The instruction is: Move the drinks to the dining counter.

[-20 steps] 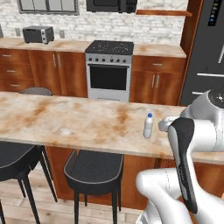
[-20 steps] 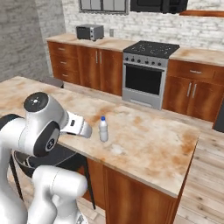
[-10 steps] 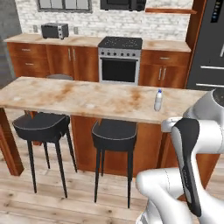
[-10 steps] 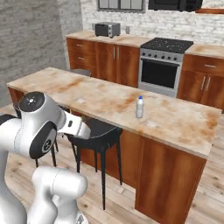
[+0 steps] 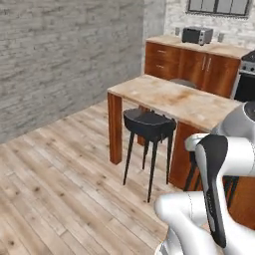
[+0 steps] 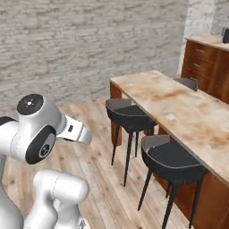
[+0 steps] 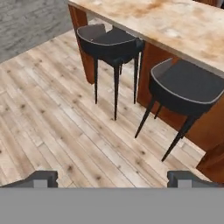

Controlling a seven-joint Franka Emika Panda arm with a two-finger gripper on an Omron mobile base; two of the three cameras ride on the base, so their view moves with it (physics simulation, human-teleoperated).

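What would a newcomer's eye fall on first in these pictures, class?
First the long marble counter with its rust-brown veins, running back on the right towards the wooden cabinets. Next the dark stools tucked along its near side, standing on the pale plank floor. Then the grey brick wall on the left.

The hand camera looked down over pale wood plank flooring (image 7: pixel 57 122). Across the upper right ran the dining counter (image 7: pixel 175 22), its beige marble veined with rust-brown, a reddish wood leg (image 7: pixel 83 39) under its near corner. Two dark round stools stood tucked at its edge: one (image 7: pixel 111 41) by that corner, the other (image 7: pixel 188 85) further right, both on thin black legs. At the bottom, the gripper (image 7: pixel 112 179) showed both dark fingertips (image 7: pixel 41 178) spread wide, nothing between them.
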